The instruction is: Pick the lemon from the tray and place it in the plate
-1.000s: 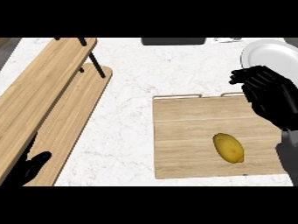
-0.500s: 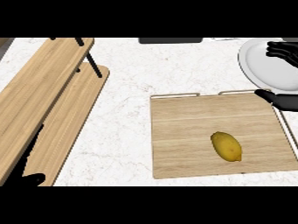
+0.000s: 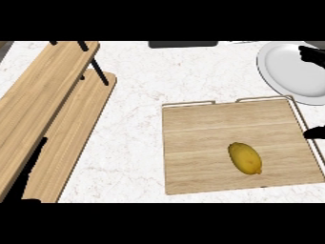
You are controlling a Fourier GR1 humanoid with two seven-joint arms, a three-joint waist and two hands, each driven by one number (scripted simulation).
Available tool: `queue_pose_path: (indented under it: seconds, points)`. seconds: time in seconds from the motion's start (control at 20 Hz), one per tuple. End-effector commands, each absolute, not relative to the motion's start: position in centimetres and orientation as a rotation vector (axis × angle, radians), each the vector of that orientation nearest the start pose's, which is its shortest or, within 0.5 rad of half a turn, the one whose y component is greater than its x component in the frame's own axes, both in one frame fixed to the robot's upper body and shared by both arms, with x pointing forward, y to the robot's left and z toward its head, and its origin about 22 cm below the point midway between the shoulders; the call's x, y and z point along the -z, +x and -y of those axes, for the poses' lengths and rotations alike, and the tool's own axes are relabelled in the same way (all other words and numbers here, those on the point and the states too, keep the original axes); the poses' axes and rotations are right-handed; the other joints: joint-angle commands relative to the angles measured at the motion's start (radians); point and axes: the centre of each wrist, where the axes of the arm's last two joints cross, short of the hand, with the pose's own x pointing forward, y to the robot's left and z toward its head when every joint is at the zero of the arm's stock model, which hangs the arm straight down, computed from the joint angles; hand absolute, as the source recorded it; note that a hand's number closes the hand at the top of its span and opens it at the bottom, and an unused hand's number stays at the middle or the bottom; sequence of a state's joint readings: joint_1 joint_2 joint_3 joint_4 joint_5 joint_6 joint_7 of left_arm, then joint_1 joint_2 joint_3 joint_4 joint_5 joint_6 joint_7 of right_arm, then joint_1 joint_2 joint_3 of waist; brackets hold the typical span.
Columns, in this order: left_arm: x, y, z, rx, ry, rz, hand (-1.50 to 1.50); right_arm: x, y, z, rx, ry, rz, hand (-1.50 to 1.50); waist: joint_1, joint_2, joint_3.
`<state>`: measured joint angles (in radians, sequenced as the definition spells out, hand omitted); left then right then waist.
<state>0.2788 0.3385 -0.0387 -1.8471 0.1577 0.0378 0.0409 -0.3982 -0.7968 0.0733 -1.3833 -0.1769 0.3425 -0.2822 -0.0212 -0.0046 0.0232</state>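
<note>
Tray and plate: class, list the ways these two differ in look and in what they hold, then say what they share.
Shape: the tray is rectangular with straight edges; the plate is round.
Colour: the tray is pale wood with visible grain; the plate is plain white.
Contents: the tray holds the lemon; the plate holds nothing, though a robot hand shows over its right part.
Shared: both lie flat on the marble counter, near each other.
</note>
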Motion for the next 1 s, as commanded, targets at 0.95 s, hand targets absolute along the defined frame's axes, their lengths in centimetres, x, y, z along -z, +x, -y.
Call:
queue_pose_path:
  seconds: [0.95]
  points:
    - [1.6, 17.0, -27.0, 0.016, 0.015, 1.247, 0.00, -14.1, 30.0, 28.5, -1.443, -0.321, 1.389, -1.50, -0.018, 0.017, -0.027]
